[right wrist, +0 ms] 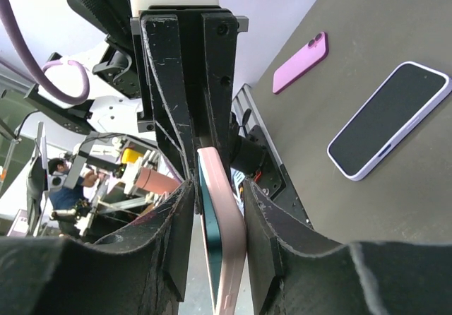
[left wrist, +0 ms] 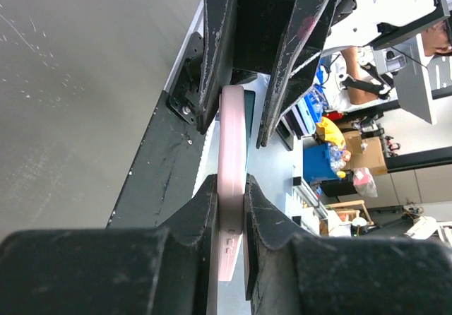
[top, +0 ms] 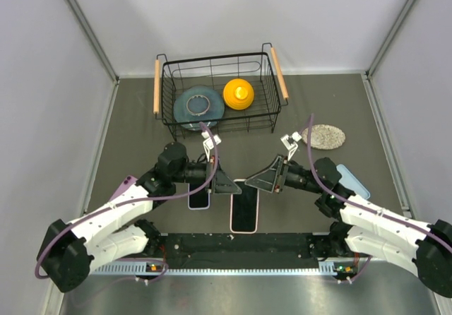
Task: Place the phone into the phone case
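From above, both arms meet at the table's middle over the phone (top: pixel 244 212), which lies screen up in a pink case (top: pixel 244 231) and points toward the arm bases. The left gripper (top: pixel 235 187) and right gripper (top: pixel 250 185) both reach its far end from either side. A second phone (top: pixel 199 198) lies just left of it, partly under the left gripper. A purple case (top: pixel 126 184) shows beside the left arm and a blue case (top: pixel 352 181) beside the right. Farther back, a wire basket (top: pixel 219 127) holds a blue plate (top: pixel 189 111) and a yellow object (top: pixel 239 94), and a speckled disc (top: pixel 323 136) lies to its right. In the left wrist view, the left fingers (left wrist: pixel 201 209) press on both faces of the case, seen edge on, so this pincer is narrow and clamped on it. The right gripper's fingers straddle the same case from the far end. In the right wrist view, the phone's dark slab sits against the pink case between the right fingers (right wrist: pixel 265 216). They stand close on each side, but I cannot tell whether they grip it or just bracket it. The left gripper holds the far end, and the second phone and purple case lie on the table beyond.
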Tool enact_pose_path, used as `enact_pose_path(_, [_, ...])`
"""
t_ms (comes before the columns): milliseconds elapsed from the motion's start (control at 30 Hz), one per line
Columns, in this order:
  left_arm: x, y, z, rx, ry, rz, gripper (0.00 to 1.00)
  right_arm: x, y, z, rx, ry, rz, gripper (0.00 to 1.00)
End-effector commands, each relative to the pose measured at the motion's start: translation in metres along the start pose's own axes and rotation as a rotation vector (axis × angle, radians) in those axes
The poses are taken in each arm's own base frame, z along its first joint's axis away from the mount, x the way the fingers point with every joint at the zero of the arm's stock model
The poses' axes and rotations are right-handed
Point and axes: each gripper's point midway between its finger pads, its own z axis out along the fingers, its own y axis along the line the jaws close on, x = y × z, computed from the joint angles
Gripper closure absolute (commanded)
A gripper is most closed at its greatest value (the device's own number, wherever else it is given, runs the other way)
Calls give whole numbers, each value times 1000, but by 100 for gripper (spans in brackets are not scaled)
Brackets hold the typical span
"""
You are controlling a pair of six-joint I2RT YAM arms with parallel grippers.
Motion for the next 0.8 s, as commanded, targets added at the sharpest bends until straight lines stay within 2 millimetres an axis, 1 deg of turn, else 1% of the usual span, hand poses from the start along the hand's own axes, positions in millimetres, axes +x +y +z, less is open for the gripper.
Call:
enact_pose_path(0, [-10,1,1,-36,-14,37,100,-32,37,0,-115,-101,-104,67])
enact_pose_path(33, [-10,5,2,-54,-11,45,100,-31,36,0,-113,-96,-101,67])
enact_pose_path(200, [-12,5,2,-58,-10,43,100,-22,29,-4,-106,-74,-53,63])
enact_pose_path(267, [-13,7,2,-64,-9,33,100,-20,32,-6,-124,-73,-27,61])
enact_pose_path(300, [-13,9,2,-67,-11,30,100,-16,30,-8,-126,-63,-19,60])
enact_pose_path(400, [-12,13,3,-77,-9,14,100,-10,28,-10,-133,-50,-1,59])
enact_pose_path(433, [-11,17,3,-91,-8,3,100,-10,28,-11,-133,-51,-1,61])
enact_pose_path(467, [-11,19,3,-98,-8,-1,100,-11,29,-12,-135,-56,-3,66])
enact_pose_path(500, [-11,22,3,-110,-8,-9,100,-10,28,-13,-130,-62,-4,83])
enact_pose_path(567, [-11,34,2,-173,-2,-20,100,-13,23,-12,-94,-69,-4,100])
enact_pose_path(600, [-7,45,2,-225,17,-50,100,-14,20,-11,-78,-70,-19,100])
enact_pose_path(633, [-13,46,1,-250,18,-17,100,-14,18,-10,-65,-66,-26,100])
enact_pose_path(667, [-5,59,-3,-322,48,-65,100,-17,19,-9,-58,-70,-34,100])
enact_pose_path(700, [-3,65,-2,-343,65,-78,100,-17,15,-8,-39,-60,-47,100])
enact_pose_path(733, [-2,66,-2,-347,72,-83,100,-17,13,-7,-23,-56,-54,100])
enact_pose_path(767, [-2,63,0,-328,77,-81,100,-22,17,-5,-20,-60,-71,100])
